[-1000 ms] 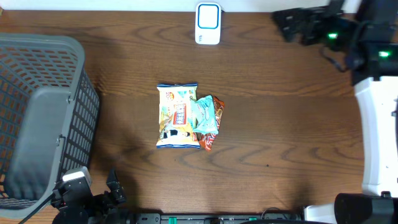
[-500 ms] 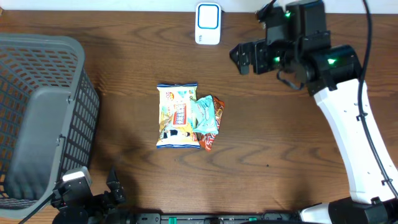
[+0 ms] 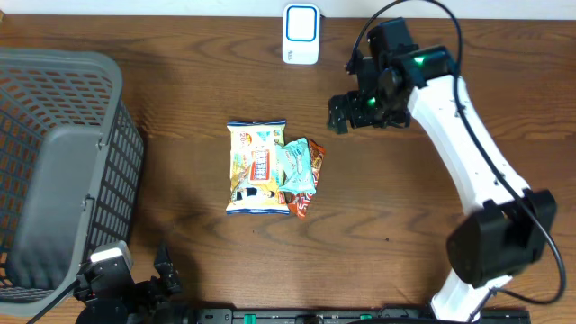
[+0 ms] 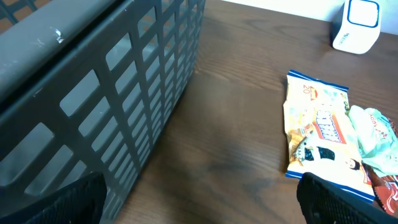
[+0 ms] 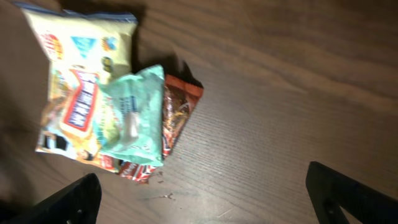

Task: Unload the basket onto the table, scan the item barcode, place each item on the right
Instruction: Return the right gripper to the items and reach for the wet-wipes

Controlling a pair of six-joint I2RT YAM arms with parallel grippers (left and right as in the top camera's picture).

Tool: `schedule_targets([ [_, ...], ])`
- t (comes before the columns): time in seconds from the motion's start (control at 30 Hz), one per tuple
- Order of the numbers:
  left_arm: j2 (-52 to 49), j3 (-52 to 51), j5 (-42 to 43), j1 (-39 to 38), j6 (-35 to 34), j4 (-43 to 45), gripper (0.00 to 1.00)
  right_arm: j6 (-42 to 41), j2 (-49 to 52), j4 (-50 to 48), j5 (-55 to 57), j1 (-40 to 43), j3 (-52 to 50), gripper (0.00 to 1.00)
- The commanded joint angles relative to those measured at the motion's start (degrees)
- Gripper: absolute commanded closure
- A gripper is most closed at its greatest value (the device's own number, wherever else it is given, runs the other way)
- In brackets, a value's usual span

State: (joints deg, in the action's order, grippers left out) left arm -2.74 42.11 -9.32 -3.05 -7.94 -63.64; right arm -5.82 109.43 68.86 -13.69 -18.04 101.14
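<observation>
No word, brand or number can be read with certainty. The yellow snack bag point(image 3: 255, 167) has a red banner with white lettering at its centre and small coloured badges toward its twelve o'clock edge, all too blurred to spell out. The teal packet point(image 3: 297, 166) overlapping it at three o'clock has a pale printed patch, equally illegible. The brown-red packet point(image 3: 304, 205) under the teal one, and the white scanner point(image 3: 301, 34) at twelve o'clock from the bag, show only unreadable print.
</observation>
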Motion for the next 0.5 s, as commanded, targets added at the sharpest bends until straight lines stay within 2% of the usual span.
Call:
schedule_targets([
  [0.0,0.1,0.3,-0.2,0.2,-0.5,0.1,0.02,0.1,3.1,0.6,0.0,-0.5,0.2,0.01],
  [0.23,0.1,0.3,-0.2,0.2,-0.5,0.1,0.02,-2.5,5.8,-0.6,-1.2,-1.7,0.3,0.01],
  [0.37,0.1,0.3,-0.2,0.2,-0.5,0.1,0.02,-2.5,7.0,-0.7,-1.9,-5.4,0.2,0.01],
  [0.47,0.1,0.3,-0.2,0.2,-0.5,0.1,0.02,-8.3,7.6,-1.2,-1.9,-9.2,0.2,0.03],
])
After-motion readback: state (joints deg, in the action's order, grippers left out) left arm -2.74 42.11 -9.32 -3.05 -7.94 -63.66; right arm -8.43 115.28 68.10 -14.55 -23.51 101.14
